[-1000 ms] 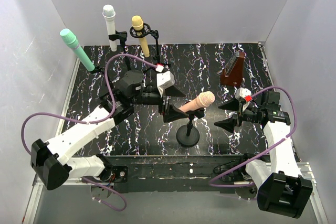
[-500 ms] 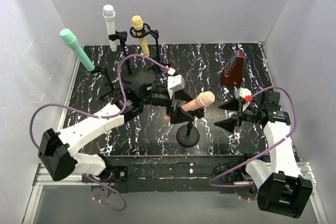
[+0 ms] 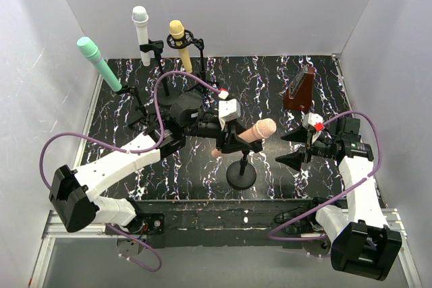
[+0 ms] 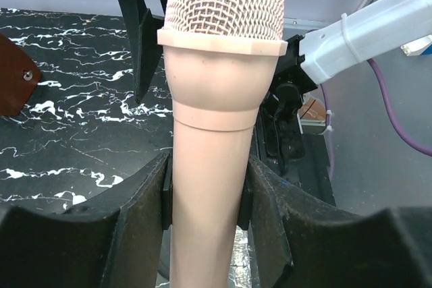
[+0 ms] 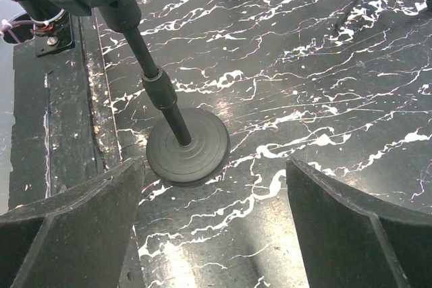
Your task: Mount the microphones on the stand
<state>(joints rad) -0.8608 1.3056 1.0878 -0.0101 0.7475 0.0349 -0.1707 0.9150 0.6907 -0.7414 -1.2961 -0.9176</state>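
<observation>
Fingers (image 4: 131,224) of the left gripper (image 4: 207,180) are clamped on the pink mic (image 4: 210,99), which sits tilted in the stand's holder near mid-table, head toward 2 o'clock. Over at the table's 3 o'clock the right gripper (image 5: 216,193) has its fingers spread wide. The mint mic (image 3: 101,65), white mic (image 3: 142,32) and yellow mic (image 3: 179,45) sit in holders at 10 to 11 o'clock.

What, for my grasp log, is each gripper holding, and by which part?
The left gripper is shut on the peach-pink microphone, clamping its handle just below the head's collar. The right gripper is open, holding nothing.
</observation>
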